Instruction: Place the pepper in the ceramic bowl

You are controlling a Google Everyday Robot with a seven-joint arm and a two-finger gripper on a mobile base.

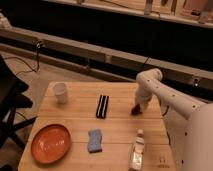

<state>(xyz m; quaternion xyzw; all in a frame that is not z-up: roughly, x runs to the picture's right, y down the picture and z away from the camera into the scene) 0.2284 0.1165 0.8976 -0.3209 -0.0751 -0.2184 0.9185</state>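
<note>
The pepper (135, 110) is a small dark red item on the wooden table (120, 127), at its right side. My gripper (137, 106) hangs straight down right over it, at the end of the white arm (165, 92) that reaches in from the right. The gripper's tip hides part of the pepper. The ceramic bowl (50, 143) is a wide, shallow orange-red dish at the table's front left corner, far from the gripper and with nothing in it.
A black ribbed block (102, 106) lies mid-table. A blue sponge (94, 140) lies in front of it. A white cup (60, 92) stands at the back left. A small bottle (137, 149) lies at the front right. A dark chair (10, 100) stands left of the table.
</note>
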